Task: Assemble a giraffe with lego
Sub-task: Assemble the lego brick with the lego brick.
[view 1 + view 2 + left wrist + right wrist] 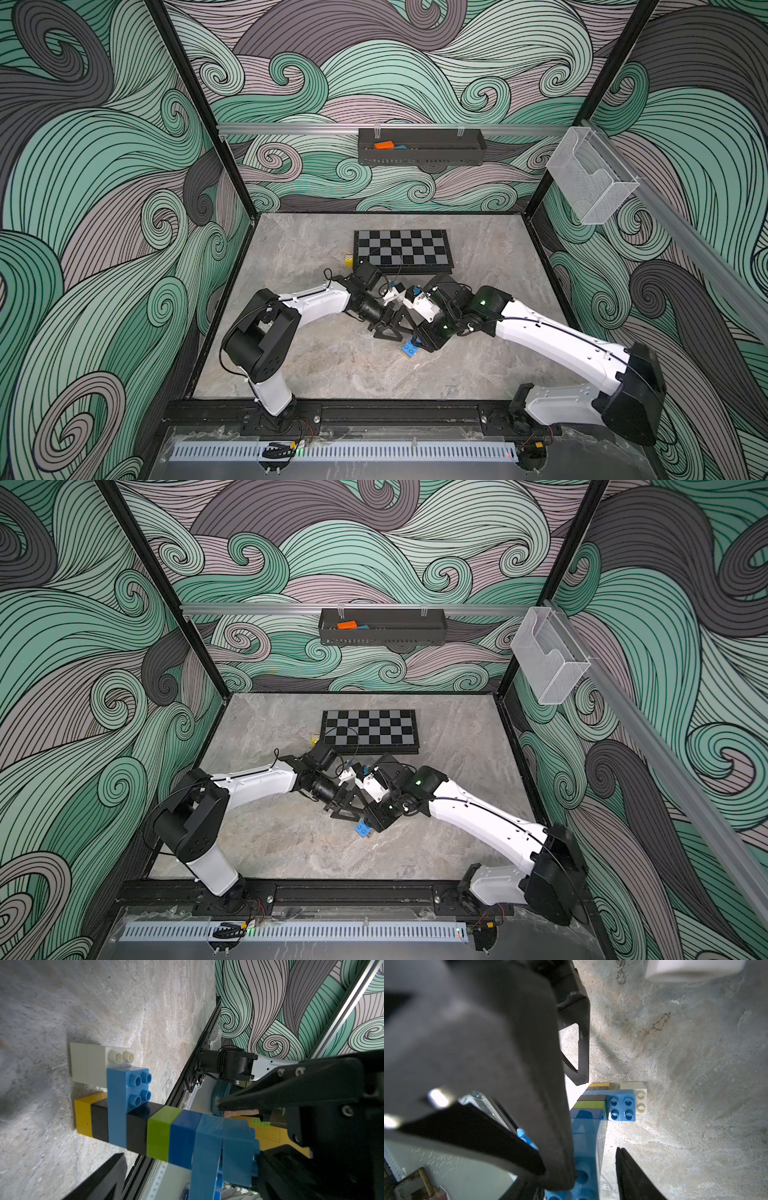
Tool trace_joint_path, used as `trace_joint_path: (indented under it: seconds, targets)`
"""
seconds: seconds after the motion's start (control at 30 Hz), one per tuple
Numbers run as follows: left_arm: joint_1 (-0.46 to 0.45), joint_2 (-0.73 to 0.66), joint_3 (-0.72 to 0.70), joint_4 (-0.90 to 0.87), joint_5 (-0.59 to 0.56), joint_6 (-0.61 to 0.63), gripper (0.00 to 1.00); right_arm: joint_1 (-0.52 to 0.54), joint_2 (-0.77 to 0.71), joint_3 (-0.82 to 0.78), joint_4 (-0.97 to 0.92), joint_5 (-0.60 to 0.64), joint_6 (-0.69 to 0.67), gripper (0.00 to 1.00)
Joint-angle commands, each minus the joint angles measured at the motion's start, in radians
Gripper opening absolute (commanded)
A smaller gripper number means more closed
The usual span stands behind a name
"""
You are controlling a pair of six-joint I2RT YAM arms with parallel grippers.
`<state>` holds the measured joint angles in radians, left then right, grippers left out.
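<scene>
1. The giraffe (158, 1132) stands upright near the middle of the worktop (332, 365), blue head (587, 1147) uppermost, with its yellow leg (83, 1115) and white leg (89, 1064) planted on the surface.
2. Head, neck, body and both legs look joined. The build appears finished, with only letting go and backing away left.
3. The right tool (591, 1167) straddles the head, partly open, one finger clear of it, apparently gripping nothing.
4. The left tool (395, 328), spread wide and empty, hovers just beside the figure, on its left.
5. A chessboard (401, 247) lies farther back.
</scene>
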<state>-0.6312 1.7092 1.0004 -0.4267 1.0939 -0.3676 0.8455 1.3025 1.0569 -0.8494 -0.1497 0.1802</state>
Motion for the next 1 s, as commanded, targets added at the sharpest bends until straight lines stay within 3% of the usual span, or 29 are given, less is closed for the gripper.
trace_joint_path:
  seconds: [0.0,0.4,0.97]
  targets:
    - [-0.007,0.055,-0.042,-0.108,-0.243,0.019,0.99,-0.021,-0.034,-0.011,-0.015,0.011,0.013,0.56]
    - [0.006,0.060,-0.020,-0.117,-0.254,0.015,0.99,-0.061,-0.143,-0.048,0.005,-0.008,0.063,0.55]
    - [0.014,0.061,-0.014,-0.122,-0.252,0.023,0.99,-0.091,-0.088,-0.071,0.087,-0.097,0.063,0.54]
